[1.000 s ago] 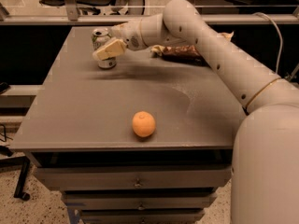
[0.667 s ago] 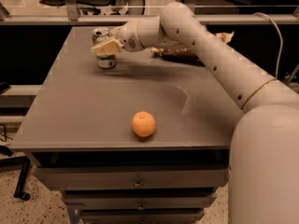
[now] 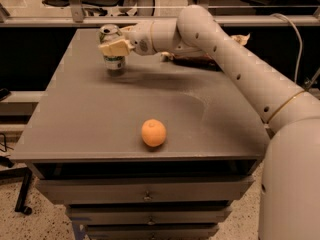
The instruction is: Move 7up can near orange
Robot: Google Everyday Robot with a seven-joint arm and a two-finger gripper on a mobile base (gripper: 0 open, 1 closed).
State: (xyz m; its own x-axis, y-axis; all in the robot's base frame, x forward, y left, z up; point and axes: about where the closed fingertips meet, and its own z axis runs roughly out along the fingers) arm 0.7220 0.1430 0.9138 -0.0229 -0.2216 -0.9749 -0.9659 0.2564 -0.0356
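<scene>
The small silver-white aluminium 7up can (image 3: 115, 63) with green markings stood upright near the far left corner of the flat grey table (image 3: 100, 114), well apart from the small round orange (image 3: 153, 132) fruit near the front edge. The white arm's two-finger gripper (image 3: 114, 47) reached in from the right and was closed on the can at mid-height, one tan finger across its front, a hold probably chosen to keep it upright for the carry forward
</scene>
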